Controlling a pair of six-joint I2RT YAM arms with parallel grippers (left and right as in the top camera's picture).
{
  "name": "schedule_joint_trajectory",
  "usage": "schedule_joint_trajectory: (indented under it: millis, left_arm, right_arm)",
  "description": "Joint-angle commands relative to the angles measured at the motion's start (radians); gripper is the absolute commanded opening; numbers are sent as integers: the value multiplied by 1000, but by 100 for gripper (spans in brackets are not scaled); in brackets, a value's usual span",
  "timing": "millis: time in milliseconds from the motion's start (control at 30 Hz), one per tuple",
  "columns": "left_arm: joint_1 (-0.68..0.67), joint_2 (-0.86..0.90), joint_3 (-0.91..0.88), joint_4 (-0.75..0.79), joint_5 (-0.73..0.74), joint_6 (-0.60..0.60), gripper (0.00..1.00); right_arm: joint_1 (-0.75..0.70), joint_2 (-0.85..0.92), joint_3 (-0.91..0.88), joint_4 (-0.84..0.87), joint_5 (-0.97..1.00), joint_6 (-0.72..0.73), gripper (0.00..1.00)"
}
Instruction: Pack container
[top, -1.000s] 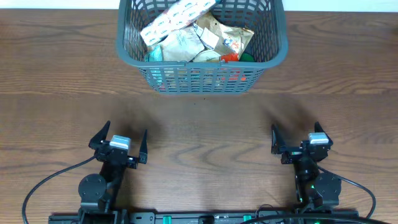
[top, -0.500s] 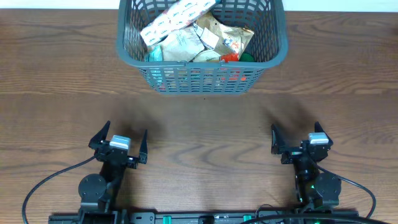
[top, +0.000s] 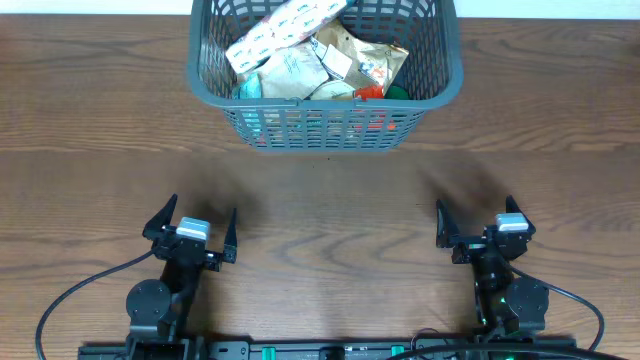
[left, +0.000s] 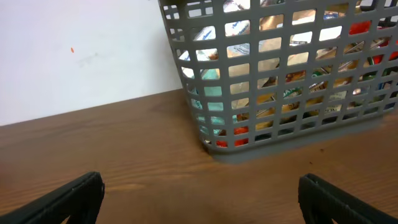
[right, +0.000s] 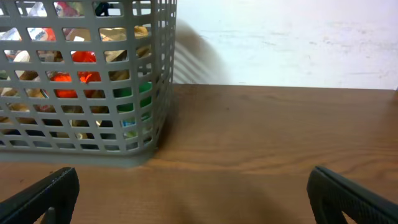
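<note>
Overhead: container (top: 322, 128) packets (top: 290, 28), print unreadable

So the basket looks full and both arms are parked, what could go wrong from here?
1. The long white packet lies atop the heap, near the rim of the container; a bump might tip it out.
2. The left gripper and right gripper sit open, well short of the container; reaching in to tidy could shove it or snag its lattice wall.
</note>
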Motion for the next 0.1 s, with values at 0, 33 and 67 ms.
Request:
schedule_joint_trajectory:
  millis: [0, 33, 67]
  left_arm:
    - [-4, -7, -15, -39, 32, 13, 99]
    - [-4, -7, -15, -39, 32, 13, 98]
    - [-4, -7, -15, -39, 32, 13, 98]
  right_arm:
    - [8, -6, -2, -4, 2, 18, 99]
    - [8, -6, -2, -4, 2, 18, 99]
    - [8, -6, -2, -4, 2, 18, 99]
